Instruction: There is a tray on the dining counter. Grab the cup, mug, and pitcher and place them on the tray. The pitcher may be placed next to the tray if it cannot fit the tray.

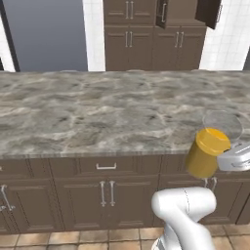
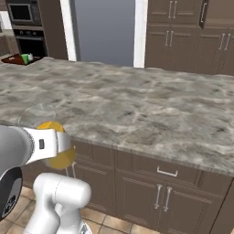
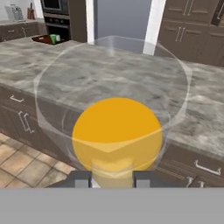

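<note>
Beside the dining counter [image 1: 112,112], the end effector [image 3: 112,178] grips the unlabelled pitcher [image 1: 206,152] aloft.

This place is a home kitchen. A large dining counter [image 1: 97,107] with a grey marbled stone top stands in the middle, over dark brown cabinets [image 1: 105,190] with metal handles and a drawer. Behind it, tall dark brown wall cabinets [image 1: 146,34] rise beside white tiled wall [image 1: 227,44]. A built-in oven [image 2: 29,43] with a microwave [image 2: 20,13] above it stands at the far left in the right base view. The floor [image 1: 73,239] has terracotta tiles. At the far corner of the counter lies a tray [image 2: 16,59] with a green cup [image 2: 25,57].
</note>
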